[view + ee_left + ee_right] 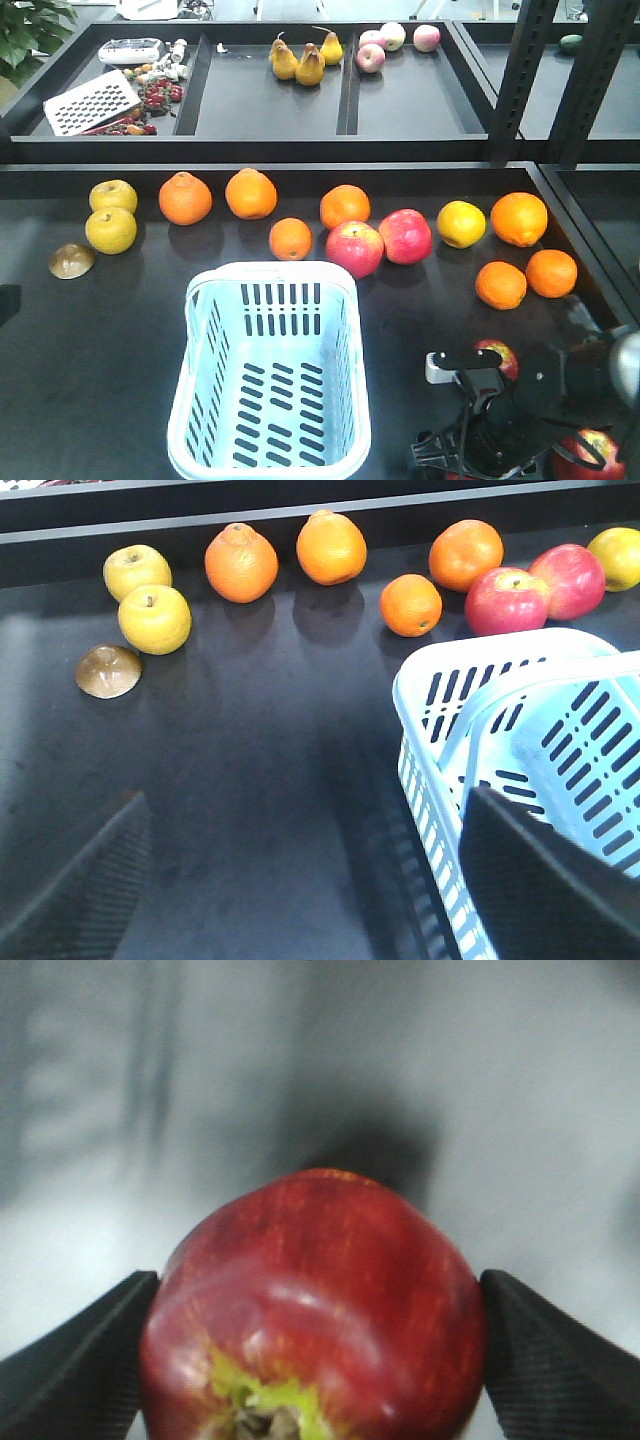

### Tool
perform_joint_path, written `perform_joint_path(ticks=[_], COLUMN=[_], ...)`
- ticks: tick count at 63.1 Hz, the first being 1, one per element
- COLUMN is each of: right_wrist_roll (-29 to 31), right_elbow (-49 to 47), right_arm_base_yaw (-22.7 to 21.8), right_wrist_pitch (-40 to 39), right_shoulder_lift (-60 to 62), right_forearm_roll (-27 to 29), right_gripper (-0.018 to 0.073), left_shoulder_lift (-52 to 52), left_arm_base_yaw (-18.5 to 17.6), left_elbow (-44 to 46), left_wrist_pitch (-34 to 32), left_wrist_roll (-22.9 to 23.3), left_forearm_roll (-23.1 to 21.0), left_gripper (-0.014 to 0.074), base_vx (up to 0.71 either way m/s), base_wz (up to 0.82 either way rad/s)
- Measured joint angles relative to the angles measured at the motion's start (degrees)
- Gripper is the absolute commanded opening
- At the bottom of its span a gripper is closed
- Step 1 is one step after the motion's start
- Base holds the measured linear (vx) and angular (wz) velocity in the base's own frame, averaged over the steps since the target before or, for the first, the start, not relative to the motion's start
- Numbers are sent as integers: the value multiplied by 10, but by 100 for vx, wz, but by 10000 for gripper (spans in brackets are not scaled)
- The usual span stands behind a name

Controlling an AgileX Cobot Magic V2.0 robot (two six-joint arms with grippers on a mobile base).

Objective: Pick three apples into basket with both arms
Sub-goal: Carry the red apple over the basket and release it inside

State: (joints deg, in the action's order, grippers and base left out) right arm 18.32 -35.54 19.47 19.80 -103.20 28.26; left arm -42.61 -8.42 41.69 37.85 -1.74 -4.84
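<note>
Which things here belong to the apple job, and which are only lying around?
Job: basket, dark apple held by the right fingers, two loose dark apples.
Lying about: oranges, pink apples, yellow apples, pears, grater.

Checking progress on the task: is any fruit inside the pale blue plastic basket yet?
No, the pale blue plastic basket shows only its bare slotted floor in the front view.

No readable text, label or number anywhere.
</note>
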Motion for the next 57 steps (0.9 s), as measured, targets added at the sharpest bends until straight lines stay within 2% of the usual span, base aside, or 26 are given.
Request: perform_joint_path(ticks=[24, 32, 39, 48, 57], right_wrist_roll=[3, 26, 94, 193, 232], right_elbow=[3, 4, 4, -20, -65], right_arm_base_yaw=[0, 0, 7, 60, 127], right_wrist_pitch=[135, 155, 158, 155, 110], right_shoulder_lift=[233, 312, 342, 330, 292], right_forearm_roll=[2, 40, 106, 193, 232], right_gripper=[226, 226, 226, 226, 246], left_shoulder_lift=[0, 0, 0, 0, 0], left_arm_base_yaw=[0, 0, 0, 0, 0], left_elbow=[0, 0, 0, 0, 0], left_wrist_pitch=[0, 0, 0, 0, 0], left_wrist_roll=[0, 0, 0, 0, 0], left_forearm_roll=[0, 0, 0, 0, 0], left_gripper=[588, 588, 588, 588, 588], base_vx=[0, 0, 0, 0, 0], base_wz=[0, 0, 0, 0, 0])
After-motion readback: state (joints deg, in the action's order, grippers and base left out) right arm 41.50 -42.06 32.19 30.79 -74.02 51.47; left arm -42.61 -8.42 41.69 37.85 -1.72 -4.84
